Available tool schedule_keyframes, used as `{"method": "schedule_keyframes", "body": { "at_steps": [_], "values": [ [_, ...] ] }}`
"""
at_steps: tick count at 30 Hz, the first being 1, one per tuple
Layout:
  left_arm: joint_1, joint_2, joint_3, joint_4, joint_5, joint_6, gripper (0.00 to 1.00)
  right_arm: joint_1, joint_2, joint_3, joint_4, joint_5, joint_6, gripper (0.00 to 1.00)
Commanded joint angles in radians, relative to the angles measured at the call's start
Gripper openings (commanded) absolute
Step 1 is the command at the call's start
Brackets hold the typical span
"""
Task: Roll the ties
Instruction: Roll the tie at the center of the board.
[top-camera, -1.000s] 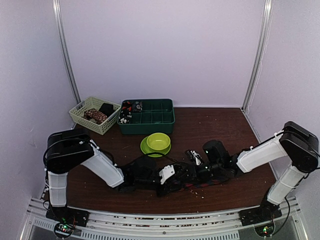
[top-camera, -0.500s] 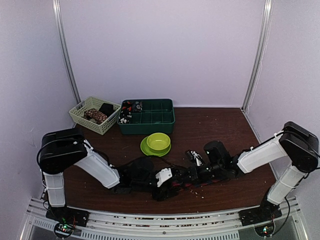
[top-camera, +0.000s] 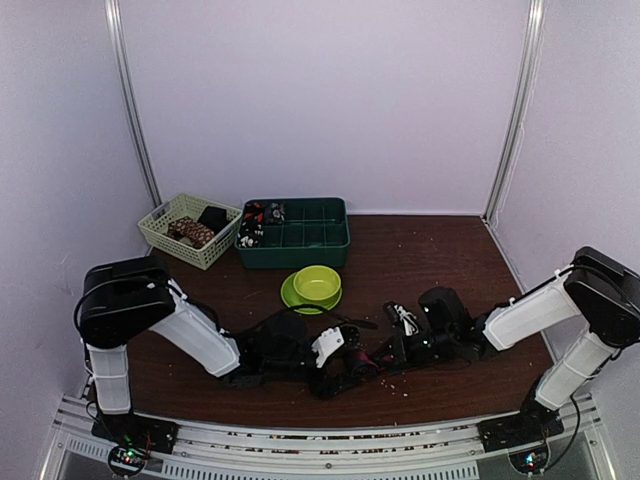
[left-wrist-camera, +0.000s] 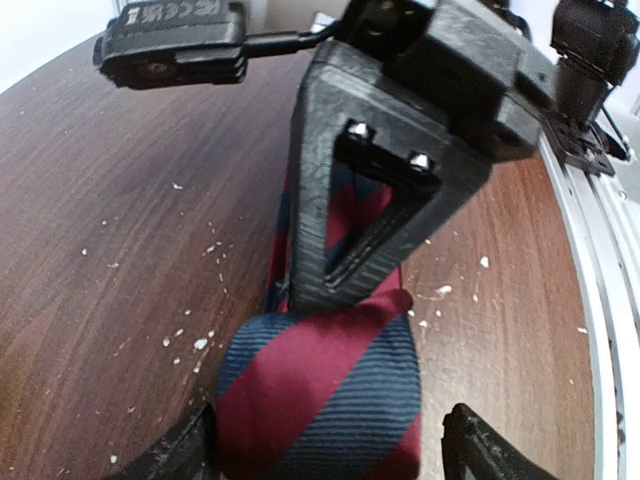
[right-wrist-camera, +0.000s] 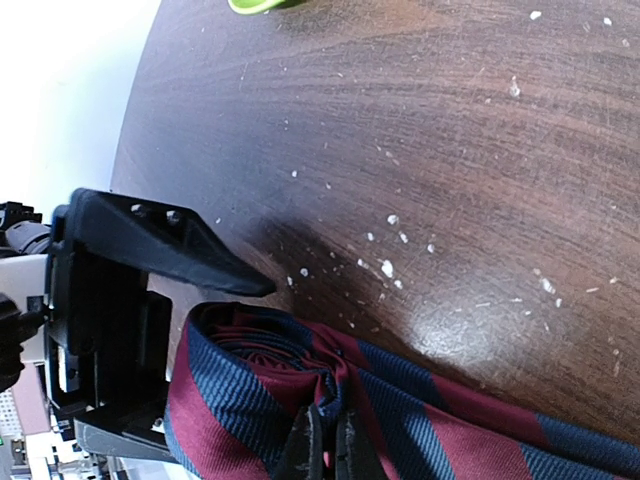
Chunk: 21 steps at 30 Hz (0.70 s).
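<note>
Speckled table (top-camera: 450, 250), bowl (top-camera: 317, 283) behind; left hand (left-wrist-camera: 330, 450) wide around tie (left-wrist-camera: 320, 380), right hand (right-wrist-camera: 322, 445) tight on it.

This looks like a robot lab, inside a small test booth. Two robot arms, the left arm (top-camera: 190, 330) and the right arm (top-camera: 530, 310), are bolted to a metal rail (top-camera: 320, 440) at the near edge of a dark wooden surface (top-camera: 420, 240). Little lights (top-camera: 128, 457) glow at their bases. Plain pale walls (top-camera: 320, 100) close it in at the back and on both sides, with metal poles (top-camera: 130, 110) in the corners. A basket (top-camera: 160, 222), a dark green tray (top-camera: 295, 252) and a bright green bowl (top-camera: 317, 284) sit on the surface.
</note>
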Motion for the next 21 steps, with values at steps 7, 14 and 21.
{"method": "schedule_keyframes", "body": {
  "at_steps": [7,14,21],
  "values": [
    [-0.001,0.151,0.123,0.147,-0.025,-0.128,0.71,-0.004,0.057,-0.054,-0.148,0.141,-0.045,0.00],
    [-0.001,0.141,0.114,0.057,-0.008,-0.068,0.32,-0.003,0.003,-0.053,-0.112,0.082,-0.016,0.00],
    [-0.001,0.044,0.052,-0.204,-0.012,0.099,0.20,-0.008,-0.135,0.004,-0.180,-0.005,0.001,0.40]
  ]
}}
